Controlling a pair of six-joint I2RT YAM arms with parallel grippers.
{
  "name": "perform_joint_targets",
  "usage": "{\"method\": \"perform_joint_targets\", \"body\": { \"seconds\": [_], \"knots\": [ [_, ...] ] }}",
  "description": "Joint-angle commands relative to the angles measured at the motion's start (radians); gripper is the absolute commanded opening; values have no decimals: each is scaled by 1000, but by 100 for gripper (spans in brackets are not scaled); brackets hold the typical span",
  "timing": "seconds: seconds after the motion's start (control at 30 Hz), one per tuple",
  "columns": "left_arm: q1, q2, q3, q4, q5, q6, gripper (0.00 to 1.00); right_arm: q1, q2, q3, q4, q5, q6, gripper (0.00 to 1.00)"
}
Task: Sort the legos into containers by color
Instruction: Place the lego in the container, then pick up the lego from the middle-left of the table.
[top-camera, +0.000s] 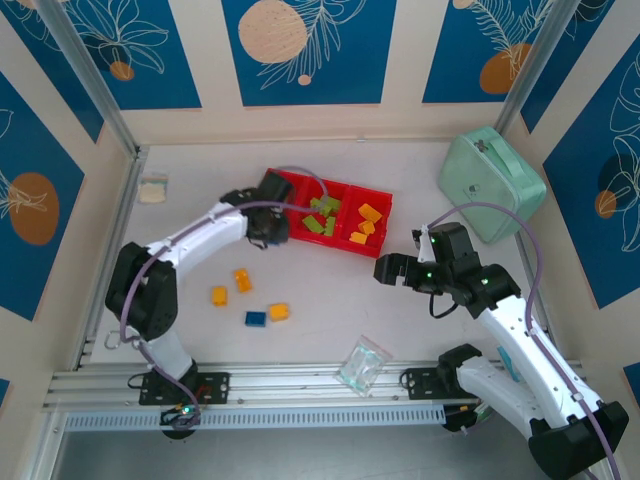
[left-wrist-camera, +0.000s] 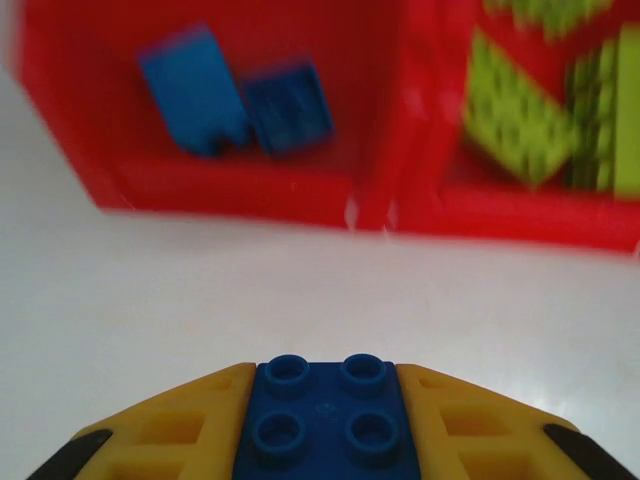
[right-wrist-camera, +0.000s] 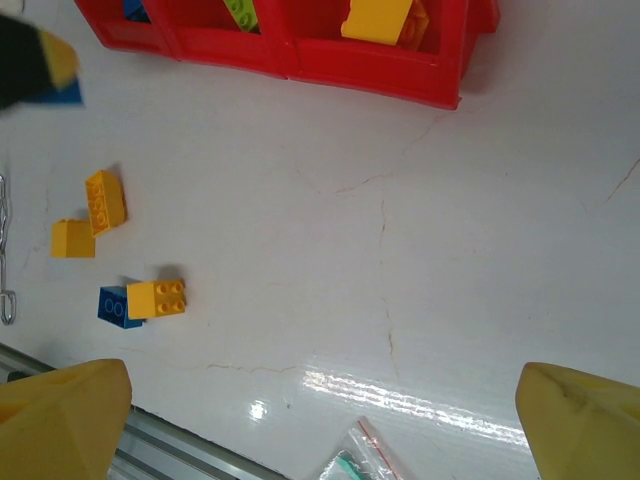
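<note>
Nearest the arm bases lies a clear bag (top-camera: 362, 365), and past it four loose studded legos (top-camera: 256, 319) sit on the white table: three yellow-orange, and one blue touching a yellow-orange one. The right gripper (right-wrist-camera: 320, 400) hangs with its yellow fingers spread wide and nothing between them, while the left gripper (left-wrist-camera: 325, 435) is clamped on a blue four-stud brick (left-wrist-camera: 325, 405) just short of the red tray (left-wrist-camera: 250, 195). The tray's compartments hold two blue bricks (left-wrist-camera: 235, 100) on the left, lime green bricks (top-camera: 322, 212) in the middle and yellow-orange bricks (top-camera: 365, 225) on the right.

Red tray (left-wrist-camera: 250, 195) blurred; clear bag (right-wrist-camera: 360, 458) half past the bottom edge
</note>
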Motion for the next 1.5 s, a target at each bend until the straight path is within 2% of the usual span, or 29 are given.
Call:
{"method": "perform_joint_targets", "body": {
  "seconds": [0.0, 0.2, 0.37, 0.43, 0.5, 0.57, 0.83, 0.93, 1.13, 1.3, 1.47],
  "knots": [
    [80, 64, 130, 23, 66, 29, 14, -3, -4, 25, -8, -1, -20, 99],
    [110, 333, 462, -46, 69, 78, 24, -6, -5, 5, -3, 2, -36, 99],
    [124, 545, 745, -162, 85, 89, 26, -17, 2, -5, 3, 1, -47, 99],
    [126, 588, 801, -179, 91, 86, 30, -18, 0, -9, 3, 0, -51, 99],
    [126, 603, 825, -183, 104, 86, 42, -23, -2, -9, -2, 0, -59, 99],
    [126, 578, 809, -166, 106, 82, 47, -24, -3, -7, -9, 1, -64, 99],
    [126, 303, 588, -94, 103, 87, 68, -29, -50, 0, -34, 15, -55, 99],
    [124, 161, 450, -93, 91, 84, 71, -31, -58, 8, -39, 10, -42, 99],
    [121, -154, 69, -60, 61, 30, 75, -31, -56, 9, -35, -23, -30, 99],
    [106, -389, -293, 12, 72, -125, 78, -31, -46, -19, -11, -51, -10, 99],
    [85, -528, -504, -22, 37, -224, 80, -27, -12, -52, 43, -106, 31, 99]
  ]
}}
